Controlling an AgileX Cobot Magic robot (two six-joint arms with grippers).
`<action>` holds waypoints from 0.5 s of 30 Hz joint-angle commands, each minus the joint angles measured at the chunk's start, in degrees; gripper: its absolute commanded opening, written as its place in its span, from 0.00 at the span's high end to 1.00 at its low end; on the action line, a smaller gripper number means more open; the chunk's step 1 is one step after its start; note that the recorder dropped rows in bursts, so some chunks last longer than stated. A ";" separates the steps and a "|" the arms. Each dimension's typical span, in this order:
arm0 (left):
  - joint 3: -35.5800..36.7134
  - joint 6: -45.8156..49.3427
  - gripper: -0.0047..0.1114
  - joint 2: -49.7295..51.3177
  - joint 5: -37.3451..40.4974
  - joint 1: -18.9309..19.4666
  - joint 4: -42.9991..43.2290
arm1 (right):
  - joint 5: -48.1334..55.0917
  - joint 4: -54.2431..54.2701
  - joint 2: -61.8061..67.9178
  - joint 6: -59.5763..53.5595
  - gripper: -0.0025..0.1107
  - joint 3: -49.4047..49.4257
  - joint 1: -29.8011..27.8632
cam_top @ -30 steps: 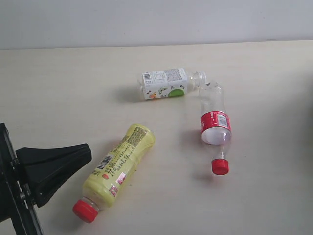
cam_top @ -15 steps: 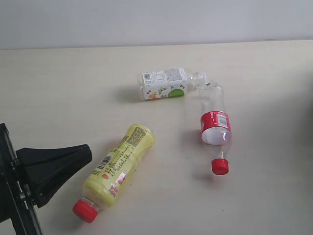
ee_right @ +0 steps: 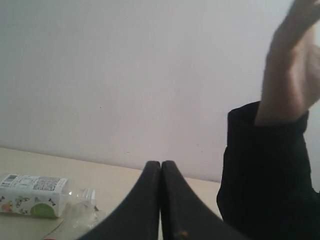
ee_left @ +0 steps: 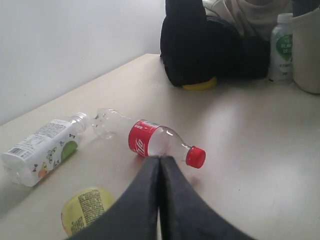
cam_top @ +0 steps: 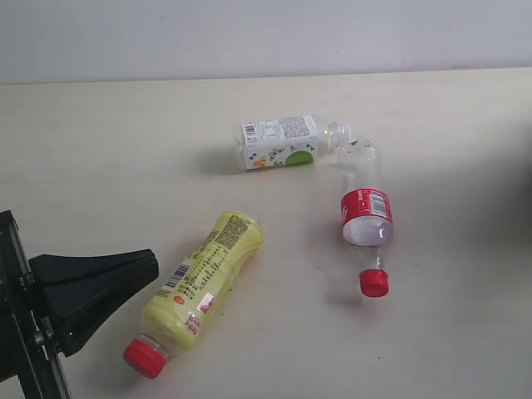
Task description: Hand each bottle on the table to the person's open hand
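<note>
Three bottles lie on the table [cam_top: 100,141]. The yellow bottle [cam_top: 202,287] with a red cap is at the front left. The clear red-label bottle [cam_top: 366,214] is to its right, and the squarish white-labelled capless one [cam_top: 281,142] lies behind. My left gripper [cam_top: 155,264] is shut and empty, just left of the yellow bottle; its wrist view has it [ee_left: 160,159] pointing at the red-label bottle [ee_left: 150,141]. My right gripper [ee_right: 160,164] is shut and empty, and out of the exterior view. The person's hand [ee_right: 290,65] is raised, in a black sleeve [ee_right: 265,170].
In the left wrist view a green-white labelled bottle with a white cap [ee_left: 281,47] stands at the table's far end beside a pale container [ee_left: 307,50]. The person's black-clad arm [ee_left: 200,45] rests there on the table over something yellow [ee_left: 200,86].
The left gripper has drifted very slightly down and right. The red-label bottle has not moved. The other bottles are as before.
</note>
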 commanded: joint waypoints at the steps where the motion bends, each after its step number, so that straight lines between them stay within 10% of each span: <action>1: 0.18 -0.41 0.96 -0.30 -0.86 0.10 0.24 | -0.20 -0.02 -0.32 -0.05 0.98 0.30 0.04; 15: 0.18 -2.06 0.96 -0.30 -1.55 0.10 0.49 | -0.20 -0.02 -0.32 -0.05 0.98 0.30 0.04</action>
